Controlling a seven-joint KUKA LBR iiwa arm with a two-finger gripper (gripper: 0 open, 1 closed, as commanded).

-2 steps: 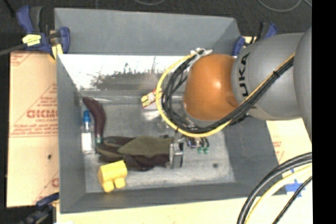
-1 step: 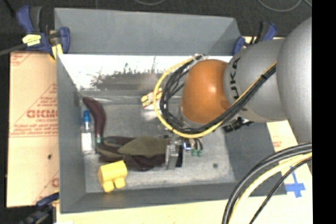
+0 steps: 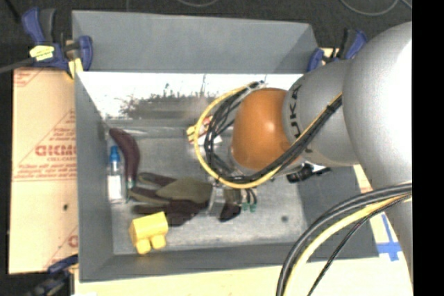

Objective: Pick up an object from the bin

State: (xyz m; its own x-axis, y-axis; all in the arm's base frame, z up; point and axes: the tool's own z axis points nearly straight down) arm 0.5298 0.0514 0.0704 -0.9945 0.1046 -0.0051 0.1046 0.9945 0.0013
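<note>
1. While the arm reaches in from the right of the frame, its gripper (image 3: 226, 206) sits low over the floor of the grey bin (image 3: 277, 218), at lower centre.
2. Its tip is at the right-hand end of a limp dark glove (image 3: 170, 192), olive and maroon, lying across the lower middle of the bin. Contact is unclear.
3. Whether the gripper is wide or narrow cannot be told, because the orange wrist cover (image 3: 258, 128) and cables crowd over it.
4. A yellow block (image 3: 148, 232) lies just below and left of the glove, and a clear bottle (image 3: 114, 175) with a blue cap rests along the left wall.
5. The pick would likely go best by pinching a bunched fold of glove, then lifting straight up, clear of the block.
</note>
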